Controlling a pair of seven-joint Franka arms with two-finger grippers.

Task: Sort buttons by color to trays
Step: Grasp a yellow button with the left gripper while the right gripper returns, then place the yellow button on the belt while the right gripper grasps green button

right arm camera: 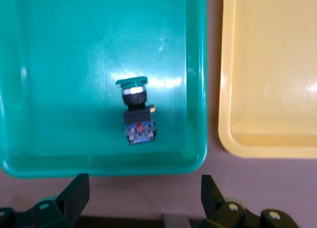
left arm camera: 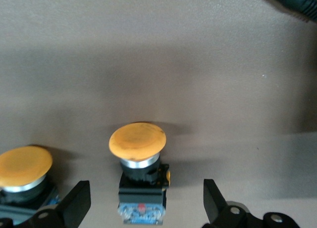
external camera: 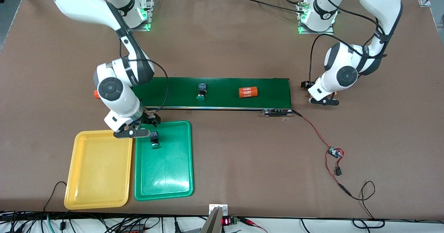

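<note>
Front view: green button (external camera: 154, 139) dropped in green tray (external camera: 180, 177), center-left; right gripper (external camera: 138, 130) released above it. Next: belt button (external camera: 201, 91). Left gripper (left arm camera: 143, 208) waiting, unclenched.

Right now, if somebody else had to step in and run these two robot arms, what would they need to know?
Right claw: open, over the green tray's belt-side end, holding nothing.
Left claw: open, low over the table at the belt's end, above one orange button; a second orange button sits beside it.
Done: one green button lies in the green tray.
Left: the green button on the belt and both orange ones; the yellow tray holds none.
</note>
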